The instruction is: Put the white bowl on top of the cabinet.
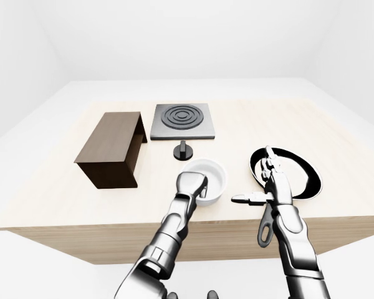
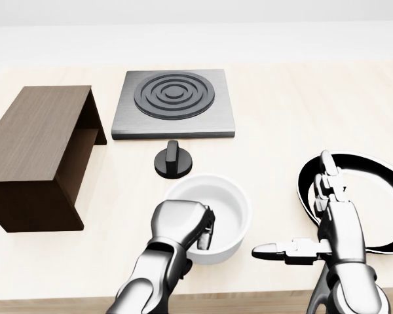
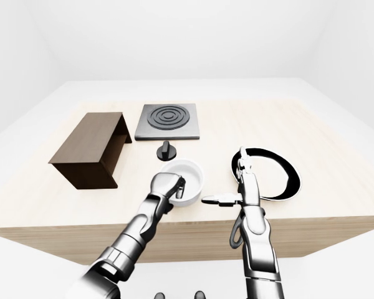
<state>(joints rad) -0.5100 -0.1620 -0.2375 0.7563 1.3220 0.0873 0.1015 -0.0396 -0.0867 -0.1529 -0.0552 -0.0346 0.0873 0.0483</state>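
while gripped at its rim by the left hand (image 2: 180,226), white bowl (image 2: 217,208) sits upright.
right of the cabinet (image 2: 36,154), below knob (image 2: 173,160); right hand (image 2: 331,219) spread beside pan (image 2: 373,196).

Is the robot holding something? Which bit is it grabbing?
Yes. Its left hand is pinching the white bowl by the near left part of its rim, fingers hooked inside. The right hand is open and holds nothing.

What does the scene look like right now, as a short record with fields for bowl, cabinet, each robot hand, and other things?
bowl: white bowl on the table, not on the cabinet
cabinet: dark wooden cabinet at the head view's left, top bare
left robot hand: fingers closed over the bowl's near rim
right robot hand: open, holds nothing, beside the pan
other things: hotplate, black knob
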